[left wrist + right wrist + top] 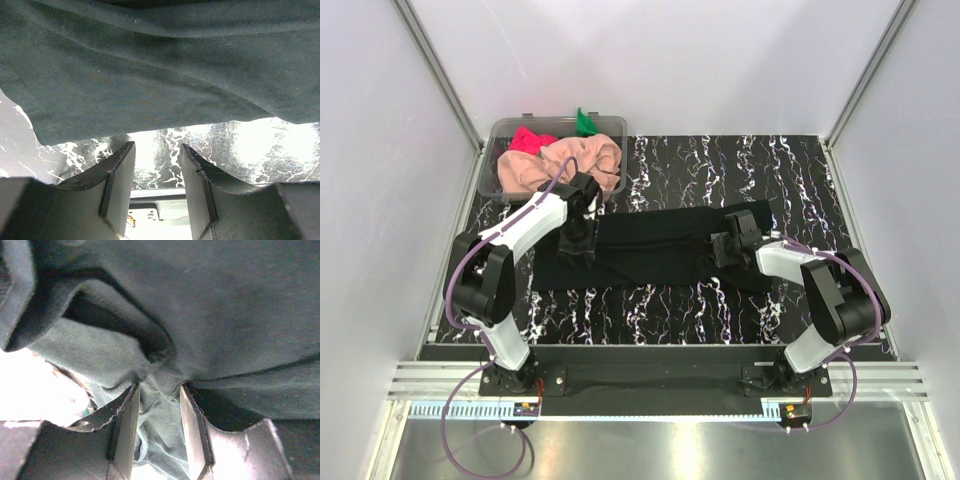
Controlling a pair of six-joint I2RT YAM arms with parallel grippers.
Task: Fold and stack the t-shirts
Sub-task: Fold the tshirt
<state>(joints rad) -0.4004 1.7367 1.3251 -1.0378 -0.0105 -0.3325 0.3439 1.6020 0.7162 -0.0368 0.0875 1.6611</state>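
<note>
Marble surface (670,310): black t-shirt (650,250) half-folded, right gripper (157,405) part open around its fabric, left gripper (157,170) released (nothing between). Three shirts wait in the tub (500,135).

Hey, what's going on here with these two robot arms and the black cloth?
Two arms are working on a black t-shirt spread on the marbled table. The right hand has cloth bunched between its fingers at the shirt's right end. The left hand sits at the left end, fingers apart with nothing visibly between them. The peach-pink, pink-red and green shirts wait in the clear tub.
</note>
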